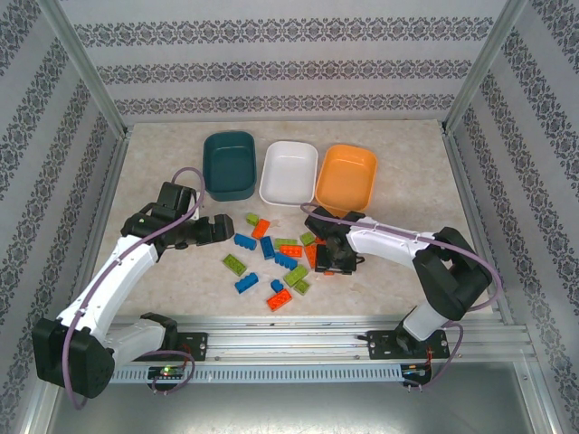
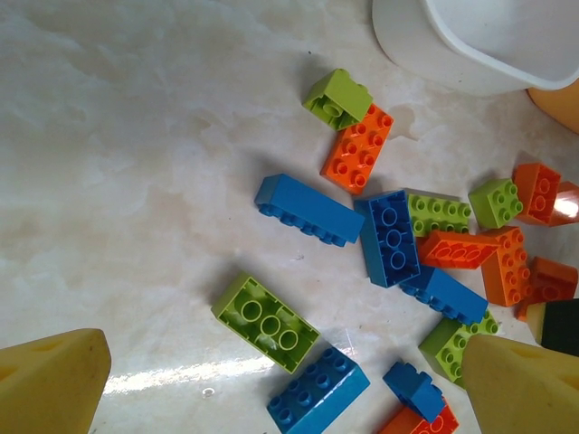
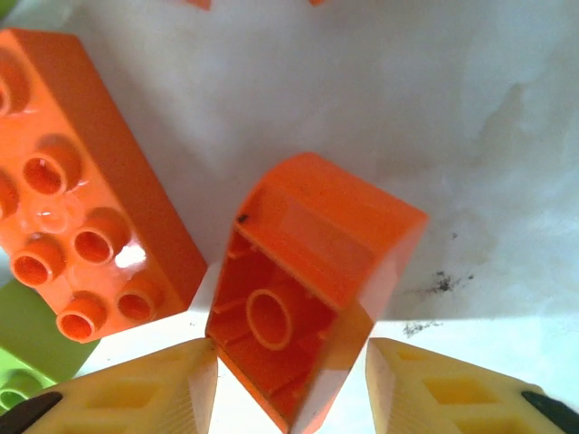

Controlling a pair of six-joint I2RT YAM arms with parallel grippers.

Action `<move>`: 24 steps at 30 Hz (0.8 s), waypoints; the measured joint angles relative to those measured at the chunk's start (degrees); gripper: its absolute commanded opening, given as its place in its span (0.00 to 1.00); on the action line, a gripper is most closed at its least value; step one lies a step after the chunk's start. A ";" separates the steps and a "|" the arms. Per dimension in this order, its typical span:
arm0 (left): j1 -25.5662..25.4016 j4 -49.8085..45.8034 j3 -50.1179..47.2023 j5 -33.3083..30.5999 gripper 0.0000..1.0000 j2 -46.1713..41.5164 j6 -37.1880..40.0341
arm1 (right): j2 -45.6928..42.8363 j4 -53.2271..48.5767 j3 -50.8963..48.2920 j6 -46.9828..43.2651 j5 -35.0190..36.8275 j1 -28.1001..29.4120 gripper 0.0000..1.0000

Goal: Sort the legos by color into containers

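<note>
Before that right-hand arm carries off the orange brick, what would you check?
1. Orange brick sits between the fingers of the right gripper, both sides touched: not yet; the fingers are still closing.
2. Brick square in the grip: not ok; it is tilted, hollow underside toward the wrist camera.
3. Grip firm enough to lift: cannot tell.
4. Orange tub free to take it: ok, nothing in it.
5. Left gripper out of the way: ok; open, at the left edge of the pile.
</note>
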 measured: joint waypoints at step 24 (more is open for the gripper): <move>0.00 -0.13 -1.25 0.02 1.00 -1.09 -0.48 | -5.97 -3.32 1.25 -0.98 3.45 -1.14 0.21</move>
